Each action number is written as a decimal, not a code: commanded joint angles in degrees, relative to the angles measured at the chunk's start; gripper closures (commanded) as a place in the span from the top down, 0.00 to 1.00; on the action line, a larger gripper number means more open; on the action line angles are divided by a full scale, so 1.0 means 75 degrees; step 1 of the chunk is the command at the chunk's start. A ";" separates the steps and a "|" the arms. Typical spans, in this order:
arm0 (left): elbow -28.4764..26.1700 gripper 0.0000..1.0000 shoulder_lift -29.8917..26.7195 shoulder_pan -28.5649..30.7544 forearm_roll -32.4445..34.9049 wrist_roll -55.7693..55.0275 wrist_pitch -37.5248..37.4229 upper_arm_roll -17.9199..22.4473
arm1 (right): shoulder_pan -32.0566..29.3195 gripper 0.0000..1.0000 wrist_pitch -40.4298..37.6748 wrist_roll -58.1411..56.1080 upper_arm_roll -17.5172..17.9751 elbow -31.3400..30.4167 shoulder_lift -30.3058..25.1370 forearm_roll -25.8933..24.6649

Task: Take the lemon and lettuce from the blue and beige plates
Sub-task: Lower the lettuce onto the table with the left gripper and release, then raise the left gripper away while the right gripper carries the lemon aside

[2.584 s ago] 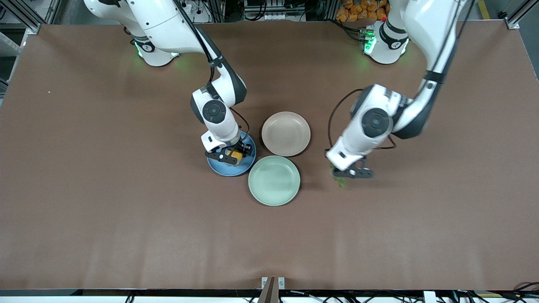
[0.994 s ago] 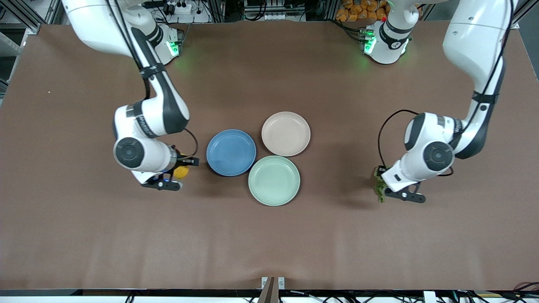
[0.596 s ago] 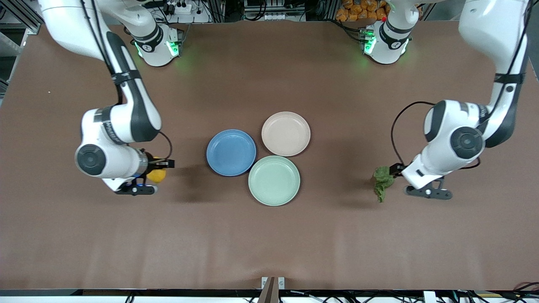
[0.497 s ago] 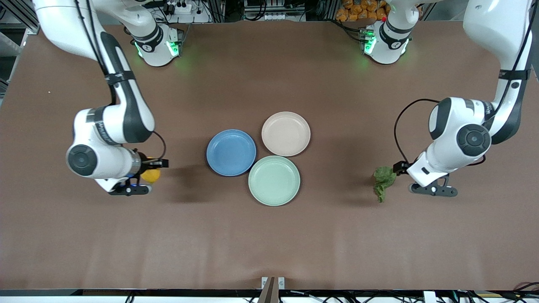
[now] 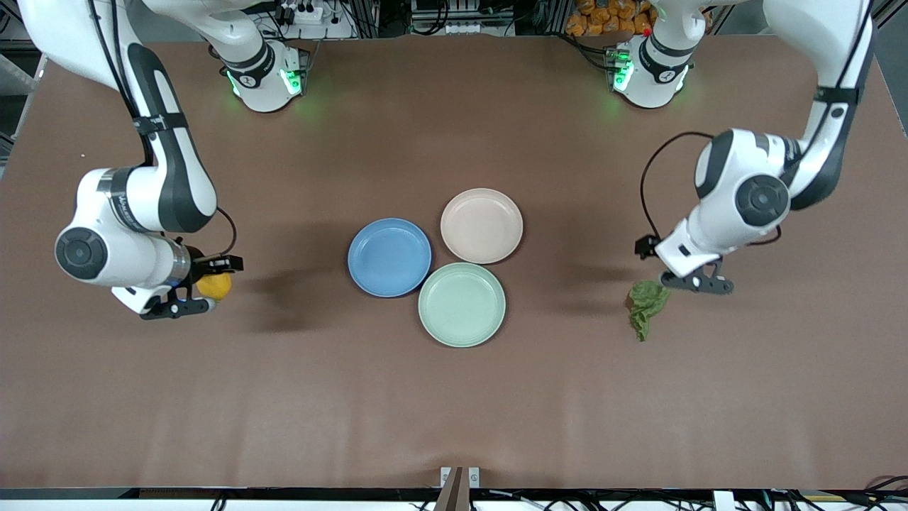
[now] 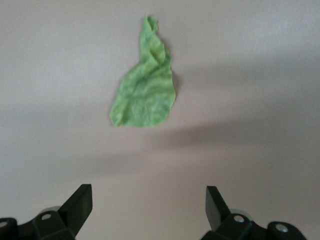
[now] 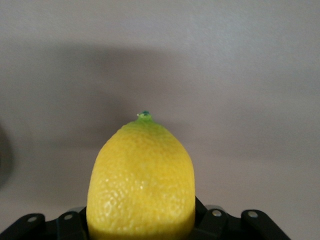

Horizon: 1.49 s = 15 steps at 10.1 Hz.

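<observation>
Brown table (image 5: 454, 397), matte covering, faint creases; bare along the edge nearest the front camera.

Item 1: lettuce (image 5: 647, 306), one crumpled green leaf lying flat on the table toward the left arm's end, well apart from the plates and a little nearer to the front camera than they are. In the left wrist view the lettuce (image 6: 145, 90) lies alone on the surface, touching nothing.

Item 2: left gripper (image 5: 699, 282), over the table just beside the lettuce. Fingers (image 6: 80, 202) spread wide, nothing between them; the leaf is released.

Item 3: mint green plate (image 5: 462, 304), round, shallow, nothing on it; the plate nearest the front camera, at mid-table.

Item 4: lemon (image 5: 213, 285), yellow, dimpled skin, small green tip. Held off the table in the right gripper (image 5: 190, 291), toward the right arm's end, well apart from the plates. Right wrist view: lemon (image 7: 142, 182) clamped between the jaws, tip pointing away from the wrist camera, shadow on the table below.

Item 5: blue plate (image 5: 389, 257), nothing on it, beside the green plate on the right arm's side, rims touching or nearly so.

Item 6: beige plate (image 5: 482, 226), nothing on it, farthest of the three from the front camera, close against the other two.

Item 7: arm bases, two, at the table edge farthest from the front camera, green lights lit.
</observation>
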 commanded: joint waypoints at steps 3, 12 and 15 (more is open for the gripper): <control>-0.1334 1.00 -0.1777 -0.1119 -0.0544 0.0082 -0.0373 0.1228 | -0.0251 0.58 0.1803 -0.0150 0.0098 -0.1939 -0.0739 -0.0182; 0.2552 1.00 -0.1745 -0.0877 -0.1106 0.0059 -0.2516 0.1527 | -0.0427 0.58 0.4164 -0.0232 0.0121 -0.2472 0.0490 -0.0136; 0.3631 1.00 -0.1850 -0.0746 -0.1013 0.0059 -0.4202 0.1293 | -0.0416 0.59 0.4352 -0.0232 0.0121 -0.2425 0.0737 -0.0077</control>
